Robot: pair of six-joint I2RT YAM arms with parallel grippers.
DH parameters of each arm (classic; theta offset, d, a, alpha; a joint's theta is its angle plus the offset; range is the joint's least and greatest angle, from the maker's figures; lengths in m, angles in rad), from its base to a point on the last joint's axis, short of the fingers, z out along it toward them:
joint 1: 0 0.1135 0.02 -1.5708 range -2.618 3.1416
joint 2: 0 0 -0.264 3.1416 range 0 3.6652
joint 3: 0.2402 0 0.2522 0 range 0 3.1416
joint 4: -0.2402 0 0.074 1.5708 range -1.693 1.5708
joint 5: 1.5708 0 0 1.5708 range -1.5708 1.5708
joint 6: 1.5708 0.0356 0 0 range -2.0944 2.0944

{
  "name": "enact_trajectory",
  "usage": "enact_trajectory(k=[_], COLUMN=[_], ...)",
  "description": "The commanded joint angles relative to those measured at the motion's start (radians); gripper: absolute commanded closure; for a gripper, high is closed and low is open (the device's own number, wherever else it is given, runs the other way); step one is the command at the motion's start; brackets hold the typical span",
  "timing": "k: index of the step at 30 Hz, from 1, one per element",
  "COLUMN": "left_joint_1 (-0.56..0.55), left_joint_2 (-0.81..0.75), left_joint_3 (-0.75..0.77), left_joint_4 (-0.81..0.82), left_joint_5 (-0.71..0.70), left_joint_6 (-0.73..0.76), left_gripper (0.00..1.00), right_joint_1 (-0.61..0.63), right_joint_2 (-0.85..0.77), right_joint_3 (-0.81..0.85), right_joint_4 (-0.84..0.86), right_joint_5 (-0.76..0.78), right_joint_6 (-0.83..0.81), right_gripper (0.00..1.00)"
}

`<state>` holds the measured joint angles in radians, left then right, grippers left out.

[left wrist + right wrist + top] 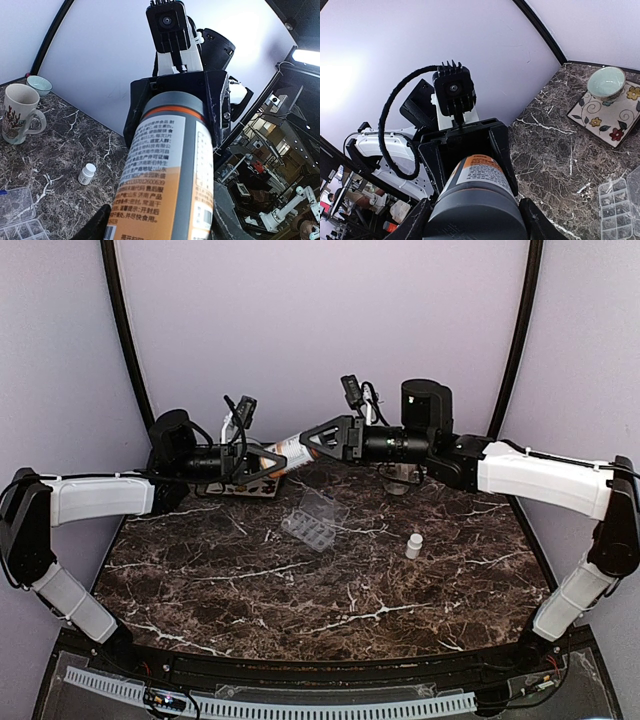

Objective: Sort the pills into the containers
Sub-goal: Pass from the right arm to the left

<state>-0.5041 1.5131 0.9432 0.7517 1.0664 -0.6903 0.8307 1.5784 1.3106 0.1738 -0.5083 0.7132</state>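
An orange pill bottle (293, 452) with a printed label hangs lying sideways above the back of the table, held at both ends. My left gripper (160, 226) is shut around its labelled body (170, 170), a finger against each side. My right gripper (474, 226) is shut on the capped end (477, 212); in the top view it (315, 440) faces the left gripper (262, 462). The clear pill organizer, the containers (313, 523), lies with its lid open on the marble below. No pills are in view.
A small white bottle (413, 545) stands right of the organizer. At the back left, a bowl (606, 82) sits on a flowered square plate (620, 125). A patterned mug (17, 117) stands at the back right. The curved backdrop rises close behind both arms.
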Motion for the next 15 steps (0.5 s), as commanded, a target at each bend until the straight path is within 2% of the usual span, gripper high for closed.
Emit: enact_trajectory(k=[1,6,15], left_joint_1=[0.015,0.017,0.016], left_joint_2=[-0.024,-0.053,-0.065], left_joint_3=[0.028,0.070,0.121], left_joint_4=[-0.045,-0.269,-0.456], left_joint_5=[0.021,-0.009,-0.049], left_joint_6=[0.038,0.190,0.342], left_gripper=[0.88,0.89,0.93], right_joint_1=[0.003,-0.006,-0.020], right_joint_2=[0.000,-0.017,-0.033], right_joint_3=[-0.032,-0.049,-0.067], right_joint_4=[0.036,0.027,0.012], right_joint_5=[-0.009,-0.014,-0.031], right_joint_6=[-0.041,-0.061,-0.068], right_gripper=[0.61,0.40,0.32])
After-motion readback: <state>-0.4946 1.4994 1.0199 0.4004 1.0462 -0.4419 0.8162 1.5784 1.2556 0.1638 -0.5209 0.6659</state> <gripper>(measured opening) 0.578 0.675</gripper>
